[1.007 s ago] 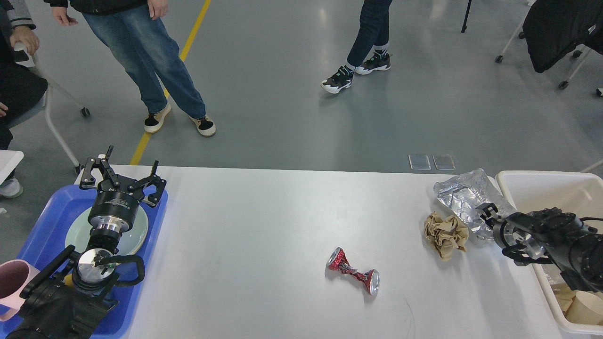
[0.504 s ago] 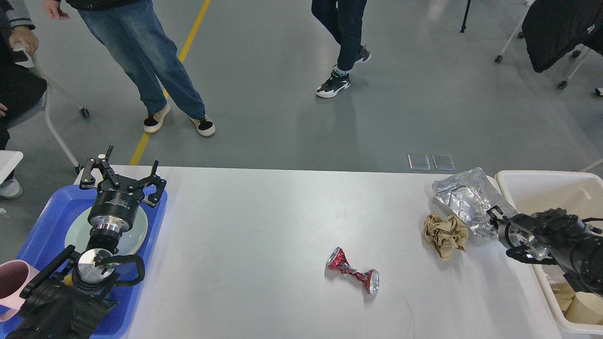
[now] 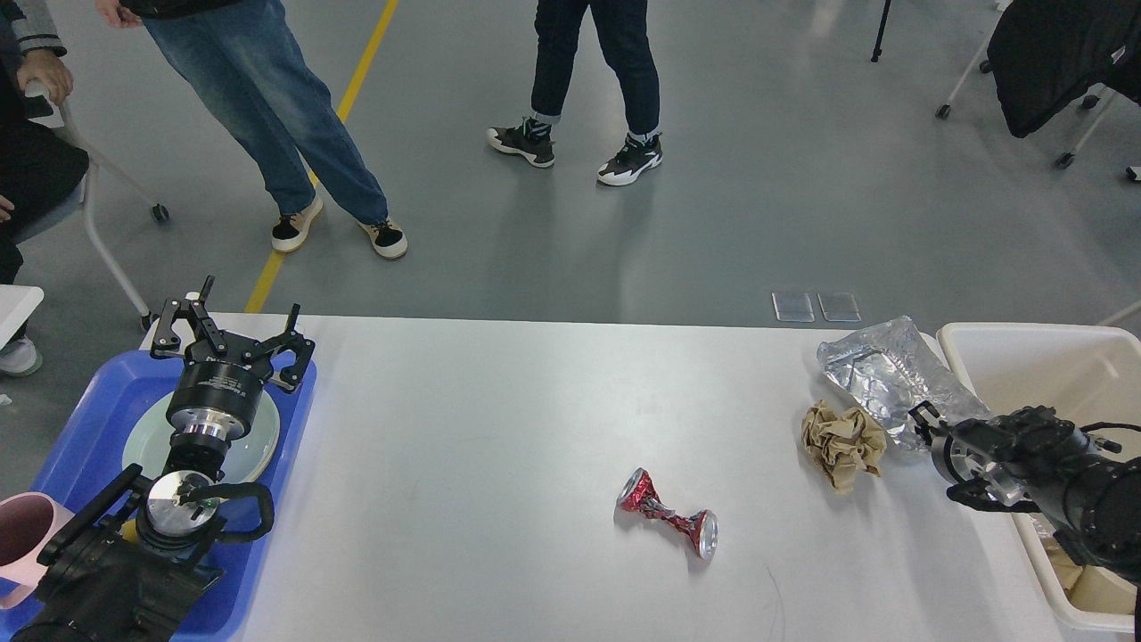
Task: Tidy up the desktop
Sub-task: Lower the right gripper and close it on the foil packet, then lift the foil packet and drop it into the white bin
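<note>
The white desktop (image 3: 499, 428) holds a crushed red can (image 3: 669, 524) at centre front, a crumpled brown paper ball (image 3: 842, 443) and a crinkled silver foil bag (image 3: 878, 374) at the right. My left gripper (image 3: 233, 332) is open and empty above the far end of the blue tray (image 3: 80, 419). My right gripper (image 3: 923, 426) is low at the foil bag's near right edge, beside the paper ball. It is dark and seen end-on, so its fingers cannot be told apart.
A cream-white bin (image 3: 1025, 343) with paper scraps stands at the right edge. The blue tray holds a pale green plate (image 3: 263, 441), and a pink mug (image 3: 22, 535) is at its near end. People stand on the floor beyond the table, and chairs at both sides.
My right gripper has shifted slightly down and towards me along the foil bag's edge. A person behind the table has walked to the left. The left arm has not moved.
</note>
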Robot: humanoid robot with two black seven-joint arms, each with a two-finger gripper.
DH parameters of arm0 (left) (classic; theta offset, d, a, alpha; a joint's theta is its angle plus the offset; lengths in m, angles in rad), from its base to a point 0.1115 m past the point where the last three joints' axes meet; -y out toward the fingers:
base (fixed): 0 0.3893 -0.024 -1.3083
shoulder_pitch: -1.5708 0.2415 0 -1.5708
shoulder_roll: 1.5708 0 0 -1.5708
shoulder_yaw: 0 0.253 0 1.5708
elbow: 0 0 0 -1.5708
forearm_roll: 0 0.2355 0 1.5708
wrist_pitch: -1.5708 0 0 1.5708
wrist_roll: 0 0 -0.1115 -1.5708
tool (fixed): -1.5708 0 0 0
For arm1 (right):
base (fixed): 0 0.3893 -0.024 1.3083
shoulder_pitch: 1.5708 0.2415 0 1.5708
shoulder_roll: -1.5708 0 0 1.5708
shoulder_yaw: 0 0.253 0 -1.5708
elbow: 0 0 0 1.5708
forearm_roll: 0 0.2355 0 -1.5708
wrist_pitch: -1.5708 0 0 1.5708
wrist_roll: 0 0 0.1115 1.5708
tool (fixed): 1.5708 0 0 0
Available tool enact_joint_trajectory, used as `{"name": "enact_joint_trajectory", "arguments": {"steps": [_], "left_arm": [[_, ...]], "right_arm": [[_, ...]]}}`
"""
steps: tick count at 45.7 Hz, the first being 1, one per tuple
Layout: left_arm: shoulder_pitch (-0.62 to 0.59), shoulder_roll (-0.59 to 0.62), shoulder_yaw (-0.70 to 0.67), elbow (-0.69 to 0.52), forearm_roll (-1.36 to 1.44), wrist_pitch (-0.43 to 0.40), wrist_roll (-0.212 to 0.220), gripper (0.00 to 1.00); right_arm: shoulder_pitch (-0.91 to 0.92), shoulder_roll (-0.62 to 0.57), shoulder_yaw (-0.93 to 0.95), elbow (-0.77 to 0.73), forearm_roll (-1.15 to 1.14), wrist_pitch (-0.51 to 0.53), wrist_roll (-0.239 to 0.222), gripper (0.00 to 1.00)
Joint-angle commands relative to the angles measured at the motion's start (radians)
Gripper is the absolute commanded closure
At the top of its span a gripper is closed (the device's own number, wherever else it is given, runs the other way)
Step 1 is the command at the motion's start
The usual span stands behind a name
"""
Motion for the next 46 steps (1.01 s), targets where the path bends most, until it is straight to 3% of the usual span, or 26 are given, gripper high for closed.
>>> {"name": "enact_joint_trajectory", "arguments": {"steps": [1,4,7,27,32,41,46], "left_arm": [[0.000,0.000,0.000,0.000,0.000,0.000,0.000,0.04],[0.000,0.000,0.000,0.000,0.000,0.000,0.000,0.04],[0.000,0.000,0.000,0.000,0.000,0.000,0.000,0.04],[0.000,0.000,0.000,0.000,0.000,0.000,0.000,0.04],[0.000,0.000,0.000,0.000,0.000,0.000,0.000,0.04],[0.000,0.000,0.000,0.000,0.000,0.000,0.000,0.04],[0.000,0.000,0.000,0.000,0.000,0.000,0.000,0.04]], "right_arm": [[-0.005,0.007,0.003,-0.006,0.001,-0.003,0.000,0.67],[-0.005,0.007,0.016,-0.006,0.001,-0.001,-0.002,0.79],[-0.005,0.005,0.020,-0.004,0.000,0.003,-0.005,1.00],[0.048,-0.015,0.034,0.020,0.018,0.020,-0.046,1.00],[0.077,-0.070,0.045,0.043,0.020,0.020,-0.048,1.00],[0.175,-0.164,0.042,0.146,0.018,0.020,-0.057,1.00],[0.280,-0.239,0.023,0.284,0.018,0.020,-0.064,1.00]]}}
